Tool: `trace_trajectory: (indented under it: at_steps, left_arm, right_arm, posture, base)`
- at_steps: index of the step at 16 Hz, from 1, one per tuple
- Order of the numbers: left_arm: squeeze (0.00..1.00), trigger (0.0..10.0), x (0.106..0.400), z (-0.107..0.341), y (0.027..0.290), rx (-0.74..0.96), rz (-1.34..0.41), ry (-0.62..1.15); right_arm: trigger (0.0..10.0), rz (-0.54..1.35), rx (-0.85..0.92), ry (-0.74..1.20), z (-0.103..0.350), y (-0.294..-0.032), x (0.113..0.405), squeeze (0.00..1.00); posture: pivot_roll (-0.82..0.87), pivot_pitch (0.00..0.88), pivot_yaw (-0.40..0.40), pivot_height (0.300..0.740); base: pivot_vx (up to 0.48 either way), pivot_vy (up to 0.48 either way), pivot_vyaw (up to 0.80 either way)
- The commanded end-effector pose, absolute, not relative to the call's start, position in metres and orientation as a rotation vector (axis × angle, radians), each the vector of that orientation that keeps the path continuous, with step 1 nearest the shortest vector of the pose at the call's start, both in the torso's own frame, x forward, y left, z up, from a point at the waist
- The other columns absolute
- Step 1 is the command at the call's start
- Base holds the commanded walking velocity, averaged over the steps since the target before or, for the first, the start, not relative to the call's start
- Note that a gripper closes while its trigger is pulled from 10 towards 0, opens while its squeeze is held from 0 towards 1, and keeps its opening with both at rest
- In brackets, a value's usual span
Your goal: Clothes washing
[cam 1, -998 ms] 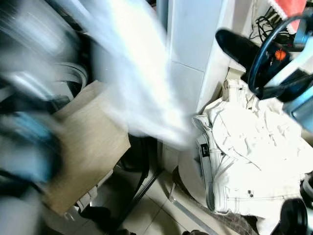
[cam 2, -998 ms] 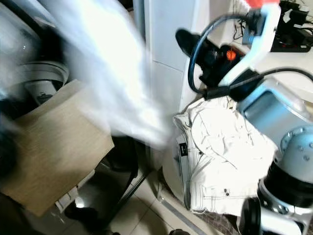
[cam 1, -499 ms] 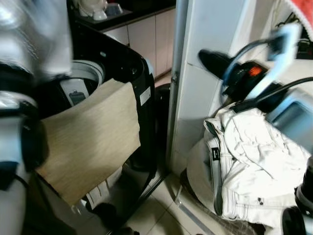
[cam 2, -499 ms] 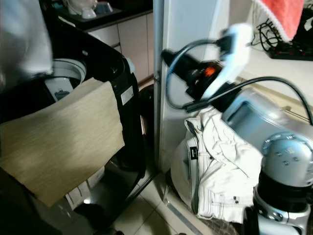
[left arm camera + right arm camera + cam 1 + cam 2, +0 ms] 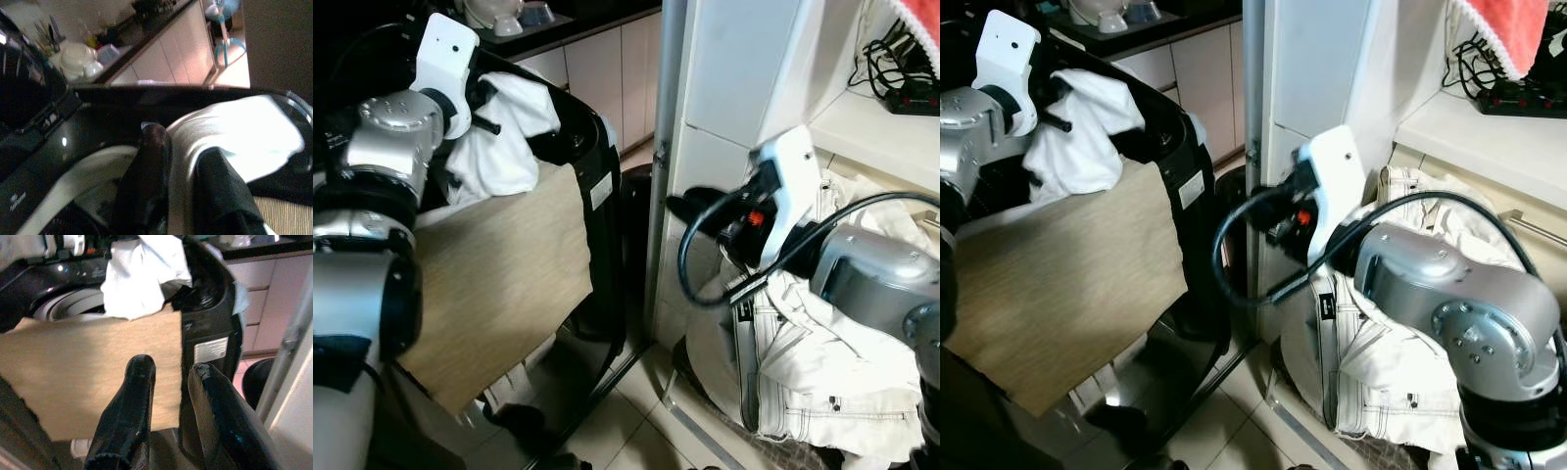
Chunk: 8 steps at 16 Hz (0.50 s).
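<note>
Soft white cloth meets glossy black plastic at your left gripper.

Your matt black fingers pinch the smooth white garment over the shiny washing machine; just below it hangs a rough, matt tan mat. Behind your right gripper, creased off-white denim jeans with dark stitching lie piled.

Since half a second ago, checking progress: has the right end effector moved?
Yes. The right end effector dropped down the white wall, toward the white trousers.
</note>
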State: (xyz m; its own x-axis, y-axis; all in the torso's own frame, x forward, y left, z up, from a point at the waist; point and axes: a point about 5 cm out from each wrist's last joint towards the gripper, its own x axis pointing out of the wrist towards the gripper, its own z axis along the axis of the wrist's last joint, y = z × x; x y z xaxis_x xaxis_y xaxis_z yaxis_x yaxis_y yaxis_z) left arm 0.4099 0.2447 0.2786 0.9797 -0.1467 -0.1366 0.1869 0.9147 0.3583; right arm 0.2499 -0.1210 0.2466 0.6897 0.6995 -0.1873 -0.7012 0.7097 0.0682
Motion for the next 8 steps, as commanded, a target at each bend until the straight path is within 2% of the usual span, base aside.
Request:
trace_trajectory:
  at_steps: [1, 4, 8]
  left_arm:
    - [1.0, 10.0, 0.409, 0.28, 0.248, 0.399, -0.173, 0.147]
    - [1.0, 10.0, 0.409, 0.282, 0.256, 0.439, -0.101, 0.136]
    - [1.0, 10.0, 0.409, 0.282, 0.252, 0.421, -0.146, 0.149]
  right_arm:
    - [10.0, 0.786, -0.045, 0.202, 0.247, -0.12, 0.248, 0.0]
    - [10.0, 0.73, -0.054, 0.217, 0.244, -0.126, 0.253, 0.0]
    - [10.0, 0.64, -0.037, 0.239, 0.239, -0.136, 0.262, 0.0]
  posture:
    - [-0.12, 0.0, 0.082, 0.74]
    - [-0.12, 0.0, 0.083, 0.74]
    - [-0.11, 0.0, 0.078, 0.74]
  base:
    - [0.0, 0.0, 0.0]
    - [0.0, 0.0, 0.0]
    - [0.0, 0.0, 0.0]
